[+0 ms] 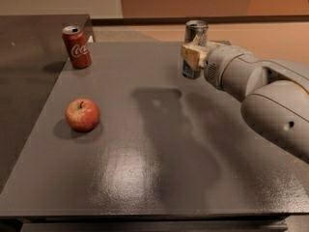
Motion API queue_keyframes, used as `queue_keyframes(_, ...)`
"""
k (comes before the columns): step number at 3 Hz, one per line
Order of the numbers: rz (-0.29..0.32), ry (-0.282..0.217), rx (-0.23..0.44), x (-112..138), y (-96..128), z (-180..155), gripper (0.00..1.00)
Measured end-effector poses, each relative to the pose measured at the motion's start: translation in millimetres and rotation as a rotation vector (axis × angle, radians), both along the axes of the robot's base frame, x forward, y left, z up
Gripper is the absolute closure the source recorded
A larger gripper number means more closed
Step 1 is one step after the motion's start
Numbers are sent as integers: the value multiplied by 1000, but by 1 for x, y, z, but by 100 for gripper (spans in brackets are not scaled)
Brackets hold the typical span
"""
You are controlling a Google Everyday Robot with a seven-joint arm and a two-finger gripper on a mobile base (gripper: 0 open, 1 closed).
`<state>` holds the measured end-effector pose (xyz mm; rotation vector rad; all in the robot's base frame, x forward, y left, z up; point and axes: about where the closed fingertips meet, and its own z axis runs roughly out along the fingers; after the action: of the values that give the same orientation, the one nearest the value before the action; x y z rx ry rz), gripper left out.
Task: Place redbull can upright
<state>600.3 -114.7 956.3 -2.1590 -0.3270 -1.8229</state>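
Upright near the far edge of the grey table, the redbull can is held by the robot's gripper, its tan fingers clamped around the can's middle. The base is still above the surface. Lowering it, letting go and backing away look to be what remains. A Coca-Cola can and an apple sit well apart from it.

Claw holds redbull can at back; apple, Coke can sit left.
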Motion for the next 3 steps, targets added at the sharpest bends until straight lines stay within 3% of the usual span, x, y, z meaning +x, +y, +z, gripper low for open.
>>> queue_keyframes(1,-3,-28,-5,-5,-9,-5,100)
queue_keyframes(3,1,-25,-8,-10,-6,-29,100)
